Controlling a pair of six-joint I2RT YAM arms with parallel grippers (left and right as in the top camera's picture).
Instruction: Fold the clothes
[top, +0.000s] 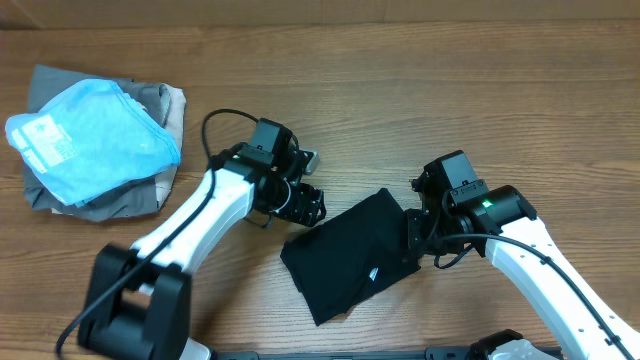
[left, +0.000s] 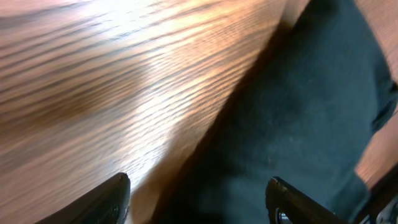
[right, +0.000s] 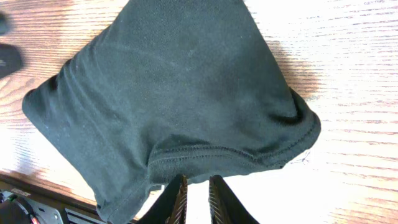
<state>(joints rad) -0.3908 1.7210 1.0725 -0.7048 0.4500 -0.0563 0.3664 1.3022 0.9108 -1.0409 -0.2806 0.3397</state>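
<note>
Wooden table (top: 450, 90) holds black T-shirt (top: 345, 255), apparently garment pile (top: 95, 140).

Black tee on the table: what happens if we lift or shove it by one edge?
Likely floppy: the black T-shirt lies in soft folded layers with a curled hem, so lifted by one edge it would probably sag and unfold. Probably light, being thin fabric. Pushed on the wooden table, it may bunch rather than slide whole.

Overhead straight down, wrist views close, all sharing T-shirt (top: 350, 255)
</note>
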